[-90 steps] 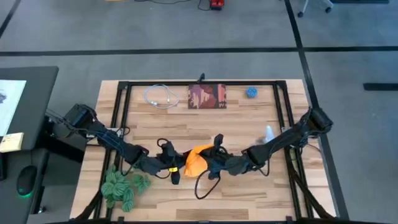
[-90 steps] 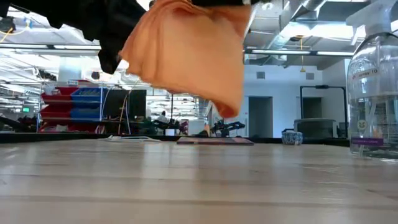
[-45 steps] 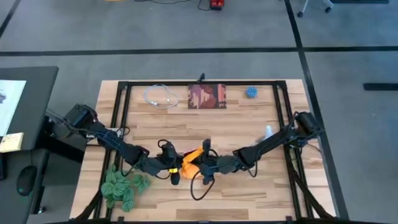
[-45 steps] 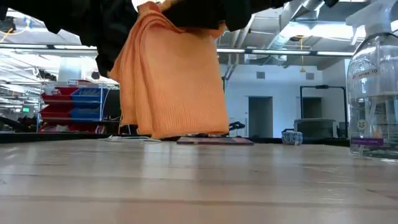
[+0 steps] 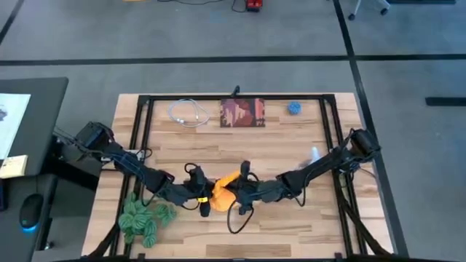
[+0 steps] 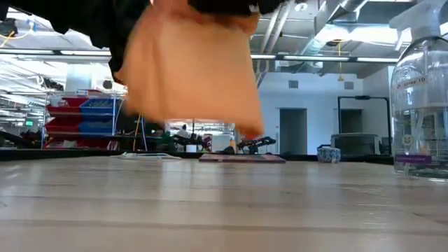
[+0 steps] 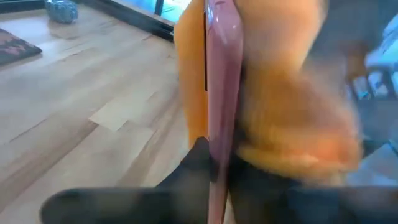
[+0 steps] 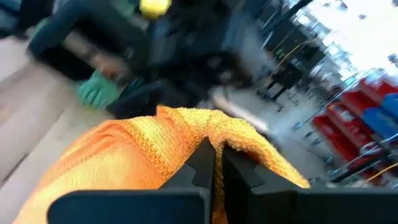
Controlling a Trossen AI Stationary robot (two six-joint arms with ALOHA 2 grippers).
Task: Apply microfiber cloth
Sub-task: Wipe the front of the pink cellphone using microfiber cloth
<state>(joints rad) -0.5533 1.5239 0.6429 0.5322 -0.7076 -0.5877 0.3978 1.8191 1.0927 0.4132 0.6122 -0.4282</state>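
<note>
The left end effector (image 5: 204,203) is clamped on the lower edge of a thin pink-edged phone (image 7: 219,93) held upright above the desk (image 5: 291,225). The microfiber cloth (image 5: 224,192) hangs mid-desk against it: light, limp and easily bunched, so best pinched at a gathered fold, as the right end effector (image 8: 216,167) grips it.
</note>
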